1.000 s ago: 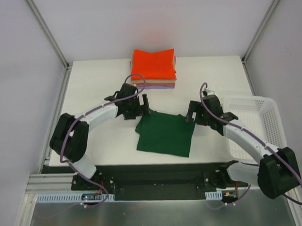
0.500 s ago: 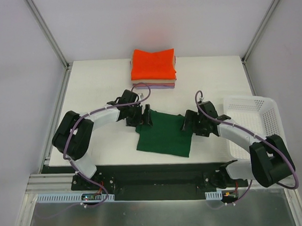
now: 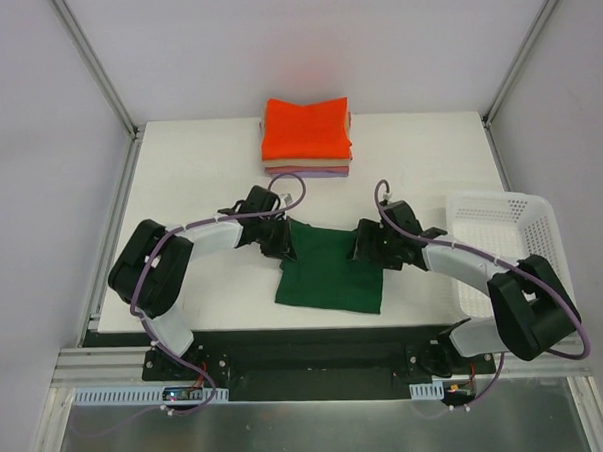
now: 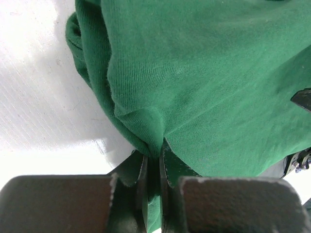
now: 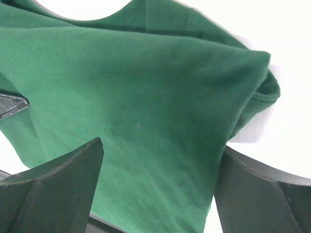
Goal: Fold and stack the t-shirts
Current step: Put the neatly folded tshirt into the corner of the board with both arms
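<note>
White desk [image 3: 199, 180]. Mesh basket [image 3: 529, 212] at 3 o'clock edge. Dark green t-shirt [image 3: 329, 277] flat mid-desk, toward 6. Orange-topped folded stack [image 3: 306, 136] at 12. Left fingers [image 3: 284, 241] clenched on tee's 10 o'clock corner; right fingers [image 3: 365, 247] spread, straddling 2 o'clock corner.

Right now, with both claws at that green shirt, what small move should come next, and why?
Probably the right gripper should close. The left gripper pinches a fold of the green t-shirt at one far corner, while the right one's jaws stand open astride the other, gripping nothing. Both corners likely need holding before lifting.
</note>
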You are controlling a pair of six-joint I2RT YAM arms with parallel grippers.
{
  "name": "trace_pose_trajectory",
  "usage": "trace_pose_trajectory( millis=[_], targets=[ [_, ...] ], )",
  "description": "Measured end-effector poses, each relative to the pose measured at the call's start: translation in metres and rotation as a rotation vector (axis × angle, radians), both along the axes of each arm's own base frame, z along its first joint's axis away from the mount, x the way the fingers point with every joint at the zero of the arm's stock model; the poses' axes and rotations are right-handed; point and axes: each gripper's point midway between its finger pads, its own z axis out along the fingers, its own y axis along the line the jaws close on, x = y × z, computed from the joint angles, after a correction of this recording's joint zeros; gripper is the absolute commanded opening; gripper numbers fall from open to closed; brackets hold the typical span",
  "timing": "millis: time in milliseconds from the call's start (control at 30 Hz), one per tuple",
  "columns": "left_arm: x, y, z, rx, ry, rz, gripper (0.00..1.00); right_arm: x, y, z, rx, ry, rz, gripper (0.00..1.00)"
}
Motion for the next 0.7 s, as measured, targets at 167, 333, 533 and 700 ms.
trace_pose_trajectory(
  millis=[167, 333, 533, 700],
  targets=[
    [0.000, -0.001, -0.001, -0.016, -0.010, 0.005, 0.00, -0.003, 0.001, -0.002, -0.037, -0.009, -0.006, 0.87],
    [-0.002, -0.002, -0.001, -0.036, -0.016, 0.001, 0.00, -0.009, -0.013, -0.003, -0.082, -0.016, -0.041, 0.88],
    [-0.006, -0.001, -0.001, -0.062, -0.040, -0.004, 0.00, -0.023, -0.030, -0.005, -0.125, -0.017, -0.064, 0.87],
    [-0.012, -0.003, -0.001, -0.096, -0.048, -0.013, 0.00, -0.023, -0.026, -0.006, -0.105, -0.015, -0.055, 0.74]
  ],
)
